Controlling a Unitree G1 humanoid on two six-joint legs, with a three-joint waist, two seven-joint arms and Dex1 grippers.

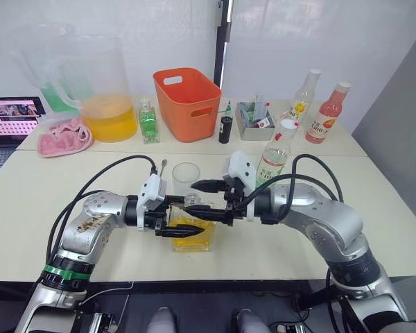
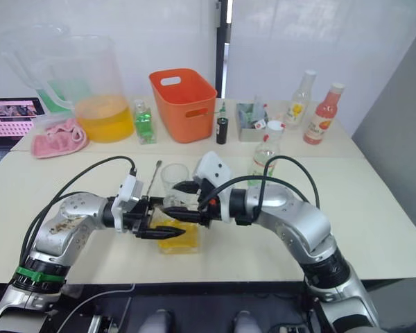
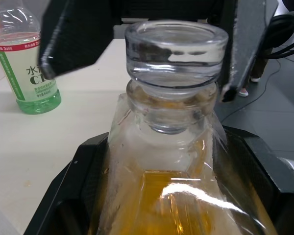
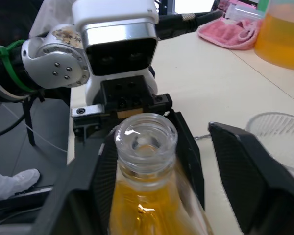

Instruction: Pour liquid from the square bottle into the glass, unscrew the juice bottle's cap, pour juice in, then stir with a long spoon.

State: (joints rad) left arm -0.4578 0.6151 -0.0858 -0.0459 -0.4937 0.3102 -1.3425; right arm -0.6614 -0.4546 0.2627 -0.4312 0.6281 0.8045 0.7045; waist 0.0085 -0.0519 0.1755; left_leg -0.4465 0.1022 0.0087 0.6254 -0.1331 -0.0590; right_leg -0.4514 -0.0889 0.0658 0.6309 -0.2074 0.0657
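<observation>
The square bottle (image 1: 191, 234) with yellow-orange liquid (image 4: 142, 205) stands on the table near the front edge. My left gripper (image 1: 170, 226) is shut on its body, with black fingers (image 3: 81, 186) on both sides. My right gripper (image 1: 202, 200) is open, its fingers (image 4: 245, 171) flanking the bottle's clear glass stopper (image 4: 145, 139) with a gap. The glass (image 1: 186, 176) stands just behind the bottle. The long spoon (image 2: 154, 177) lies beside it. The juice bottle (image 1: 275, 158), with a green label and white cap (image 1: 288, 125), stands upright to the right.
Along the back stand a big pitcher (image 1: 105, 94) of orange liquid, a pink cloth (image 1: 64, 137), a small green bottle (image 1: 148, 122), an orange basket (image 1: 187, 103), a small tray (image 1: 255, 118) and two more bottles (image 1: 328, 113). A laptop (image 1: 10, 118) sits far left.
</observation>
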